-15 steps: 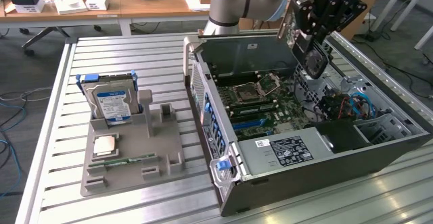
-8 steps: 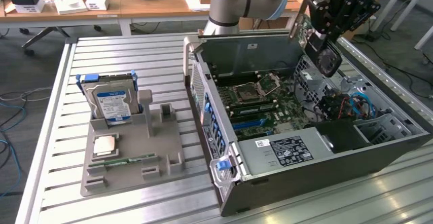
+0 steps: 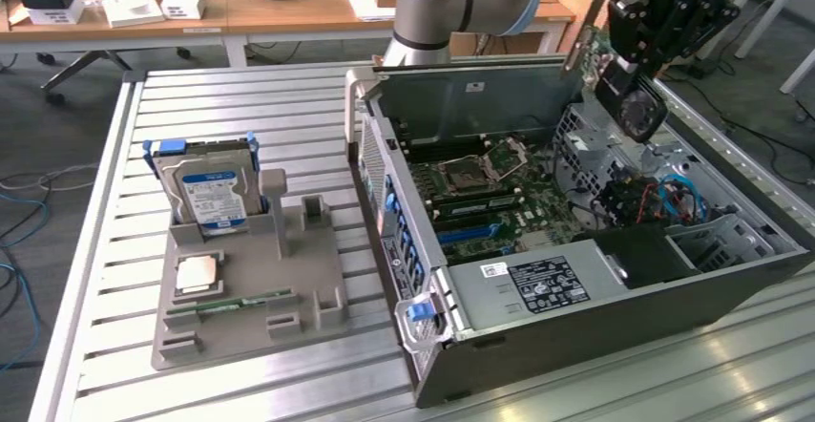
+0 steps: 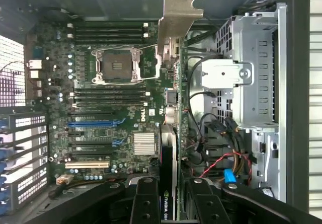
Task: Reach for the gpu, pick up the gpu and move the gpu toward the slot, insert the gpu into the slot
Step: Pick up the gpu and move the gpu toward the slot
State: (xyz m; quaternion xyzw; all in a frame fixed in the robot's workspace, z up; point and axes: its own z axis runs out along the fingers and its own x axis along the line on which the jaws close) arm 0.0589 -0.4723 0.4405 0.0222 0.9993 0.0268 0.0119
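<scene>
Open case (image 3: 574, 346) sits on the desk (image 3: 229, 107) at the exterior view's right. Holder (image 3: 255, 279) is beside it on the left, with hard drive (image 3: 210, 193) standing at its far end. Motherboard (image 3: 491, 198) lies in the case; gpu (image 3: 637, 107) hangs between the gripper (image 4: 170, 201) jaws above the case's far right part.

The gpu (image 3: 640, 109) is a thin green card with a dark round fan and a long pale metal bracket at its end. It is raised in the air, tilted, bracket end up. The slot (image 4: 93, 124) is a long narrow blue strip on the green motherboard, apart from the card.
</scene>
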